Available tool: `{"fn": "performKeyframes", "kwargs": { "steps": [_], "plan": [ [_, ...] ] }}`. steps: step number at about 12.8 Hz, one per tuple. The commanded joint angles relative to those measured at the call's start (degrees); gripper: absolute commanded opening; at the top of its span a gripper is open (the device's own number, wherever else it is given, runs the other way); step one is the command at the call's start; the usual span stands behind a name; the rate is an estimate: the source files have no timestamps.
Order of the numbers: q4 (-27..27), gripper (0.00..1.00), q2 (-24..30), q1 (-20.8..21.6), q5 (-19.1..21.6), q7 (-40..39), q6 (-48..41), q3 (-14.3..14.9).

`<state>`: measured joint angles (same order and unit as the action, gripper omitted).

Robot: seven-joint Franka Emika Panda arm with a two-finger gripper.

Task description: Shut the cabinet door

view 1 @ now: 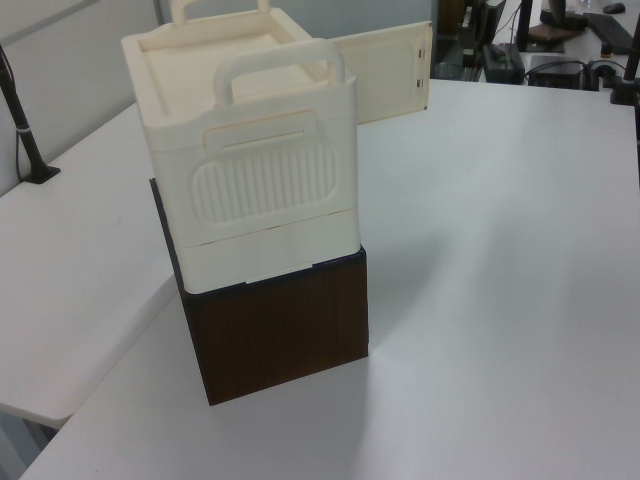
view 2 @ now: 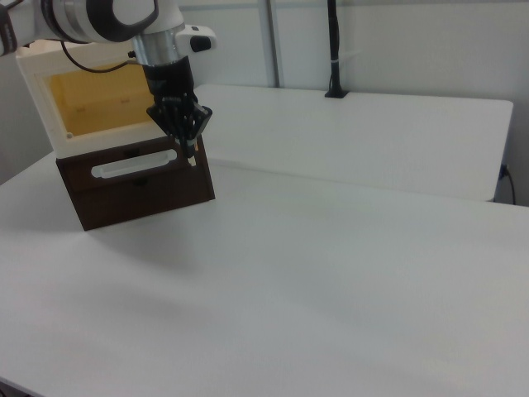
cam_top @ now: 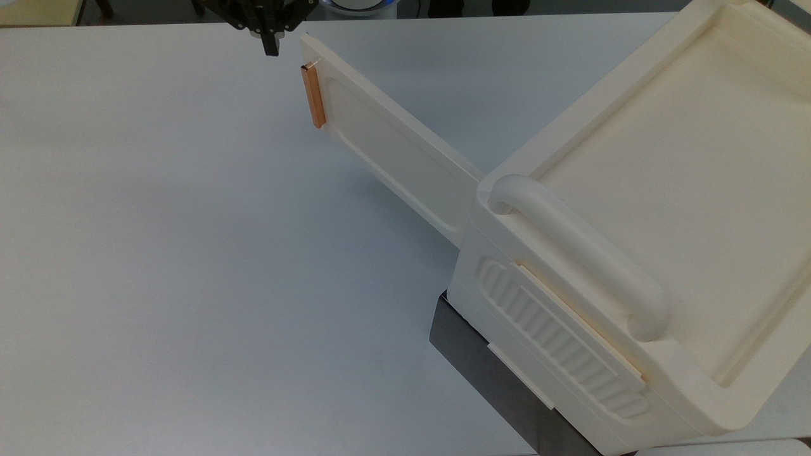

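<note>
The cream cabinet (cam_top: 665,158) stands on a dark base at the top view's right. Its cabinet door (cam_top: 405,152) is swung wide open, reaching toward the top view's upper left, with a copper-orange strip (cam_top: 313,96) near the free end. My gripper (cam_top: 270,49) hangs just left of the door's free top corner, fingers shut together with nothing between them. In the right view the gripper (view 2: 190,149) points down in front of the cabinet (view 2: 50,66). The left view shows the cabinet (view 1: 260,180) with the door (view 1: 390,70) sticking out behind it.
The cabinet rests on a dark brown base (view 1: 280,330) on a white table (cam_top: 158,253). A black post (view 2: 333,50) stands on the far table in the right view. Another black stand (view 1: 25,130) sits at the left view's left edge.
</note>
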<state>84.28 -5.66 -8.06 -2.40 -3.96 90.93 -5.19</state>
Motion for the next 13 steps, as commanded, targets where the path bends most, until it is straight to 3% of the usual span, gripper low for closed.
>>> {"fn": "performKeyframes", "kwargs": {
  "steps": [1, 6, 13],
  "plan": [
    [-0.42, 0.00, 0.74, -0.20, 1.08, -0.35, 2.23, 0.96],
    [-1.74, 0.00, 0.56, -2.23, 4.33, -0.09, 11.53, 1.41],
    [-1.66, 0.00, -1.10, -2.76, 14.34, 0.00, 24.81, 1.15]
  ]
}}
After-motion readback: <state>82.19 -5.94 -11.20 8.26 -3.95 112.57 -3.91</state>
